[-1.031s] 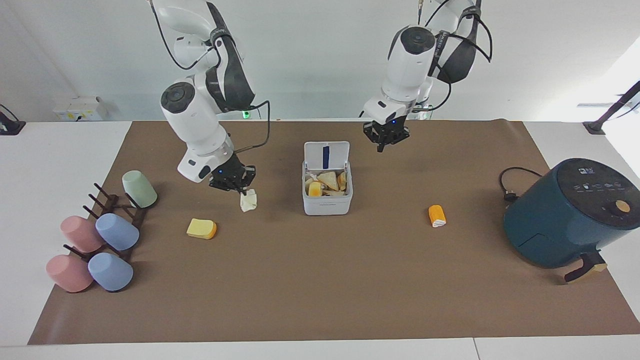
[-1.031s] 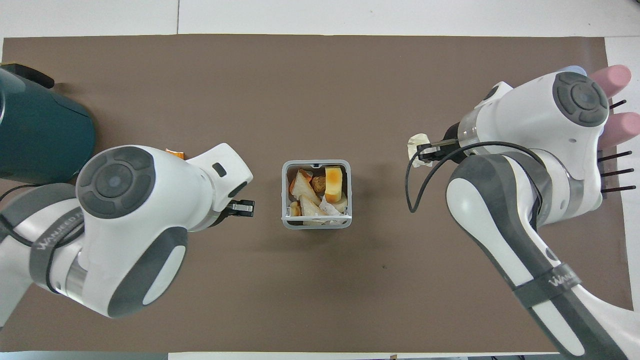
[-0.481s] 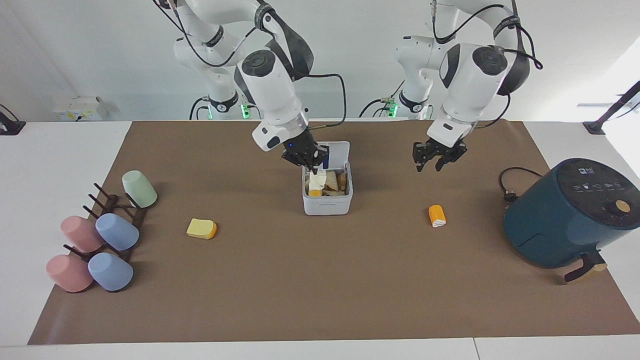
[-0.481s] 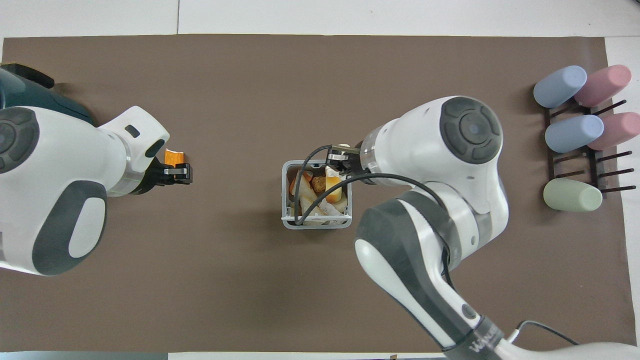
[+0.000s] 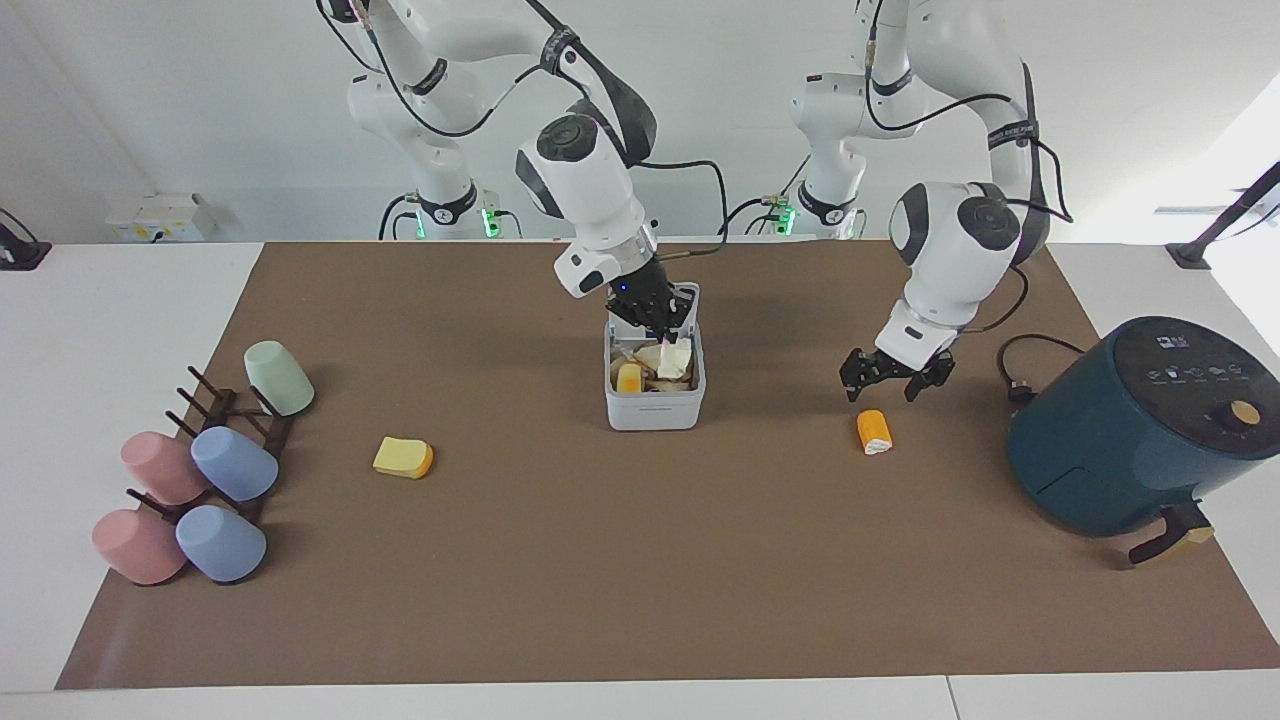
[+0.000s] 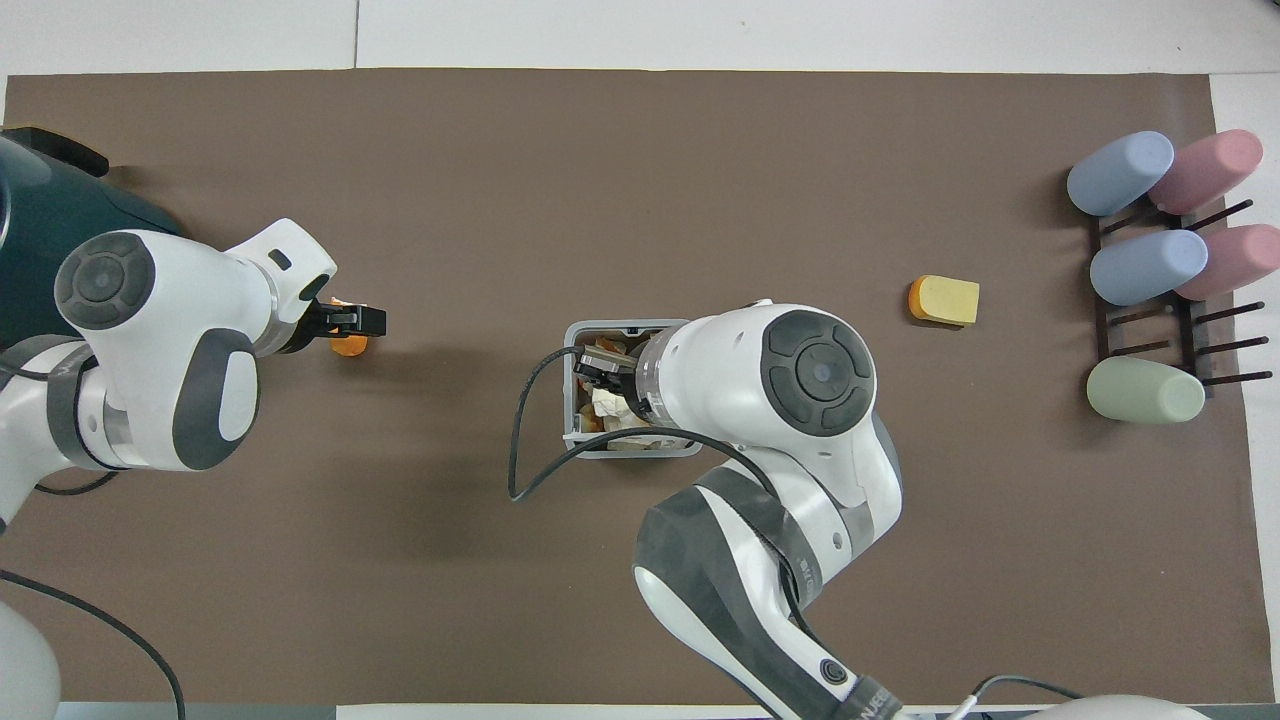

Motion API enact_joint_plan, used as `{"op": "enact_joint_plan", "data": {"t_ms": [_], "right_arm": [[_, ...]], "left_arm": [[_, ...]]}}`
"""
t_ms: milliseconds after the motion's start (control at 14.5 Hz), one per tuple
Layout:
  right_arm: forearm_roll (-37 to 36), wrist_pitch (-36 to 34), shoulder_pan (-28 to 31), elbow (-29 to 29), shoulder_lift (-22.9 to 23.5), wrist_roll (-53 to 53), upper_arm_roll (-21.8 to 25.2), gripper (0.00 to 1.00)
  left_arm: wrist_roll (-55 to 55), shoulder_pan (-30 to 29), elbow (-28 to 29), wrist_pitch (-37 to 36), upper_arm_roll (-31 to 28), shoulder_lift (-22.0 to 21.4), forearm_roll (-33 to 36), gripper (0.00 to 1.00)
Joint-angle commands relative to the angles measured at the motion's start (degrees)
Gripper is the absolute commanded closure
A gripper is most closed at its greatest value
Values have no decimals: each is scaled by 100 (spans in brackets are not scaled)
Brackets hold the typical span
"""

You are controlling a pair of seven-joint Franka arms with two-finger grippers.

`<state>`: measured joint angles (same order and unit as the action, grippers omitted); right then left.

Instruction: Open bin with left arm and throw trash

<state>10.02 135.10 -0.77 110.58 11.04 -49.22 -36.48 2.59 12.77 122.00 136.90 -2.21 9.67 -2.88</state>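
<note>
The bin (image 5: 654, 385) sits mid-table, lid up. The right gripper (image 5: 662, 326) is over it, apparently opening to let the tissue (image 5: 675, 360) drop in. The left gripper (image 5: 893, 376), fingers spread, hovers over the orange cylinder (image 5: 874, 432). The yellow wedge (image 5: 404, 457) lies toward the right arm's end.

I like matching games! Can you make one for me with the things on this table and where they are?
Things:
1. tissue
2. yellow wedge
3. orange cylinder
4. green cup

Places:
A. on the brown mat, just under the left gripper
B. on the dark rack at the right arm's end of the table
C. in the open bin, under the right gripper
D. alone on the mat between the bin and the cups

Pairs: 1-C, 2-D, 3-A, 4-B
</note>
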Motion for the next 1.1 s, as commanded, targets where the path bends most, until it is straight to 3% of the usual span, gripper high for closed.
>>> {"op": "enact_joint_plan", "data": {"t_ms": [0, 69, 138, 206, 412, 619, 894, 1031], "right_arm": [[-70, -324, 86, -272, -41, -80, 9, 32], [-262, -561, 112, -466, -23, 8, 114, 32], [-559, -877, 121, -711, 12, 244, 341, 32], [-641, -1272, 139, -957, 30, 742, 552, 32], [-720, -1942, 200, -1241, 39, 2455, 1194, 31], [-720, -1944, 306, -944, -92, 4083, 1880, 29], [-852, -1165, 542, 171, -321, 6534, 2207, 24], [-1009, -401, 569, 892, -532, 6706, 2207, 23]], "left_arm": [[-512, -196, 87, 451, 45, 342, 95, 7], [-558, -205, 122, 600, 45, 386, 95, 26], [-567, -214, 122, 697, 45, 413, 95, 72], [-584, -205, 122, 715, 45, 422, 95, 100], [-558, -152, 122, 715, 45, 413, 95, 100], [-514, -117, 52, 610, 45, 142, 95, 100], [283, 461, -509, -56, 54, -70, 95, 100], [749, 892, -887, -434, 54, -26, 95, 100]]}}
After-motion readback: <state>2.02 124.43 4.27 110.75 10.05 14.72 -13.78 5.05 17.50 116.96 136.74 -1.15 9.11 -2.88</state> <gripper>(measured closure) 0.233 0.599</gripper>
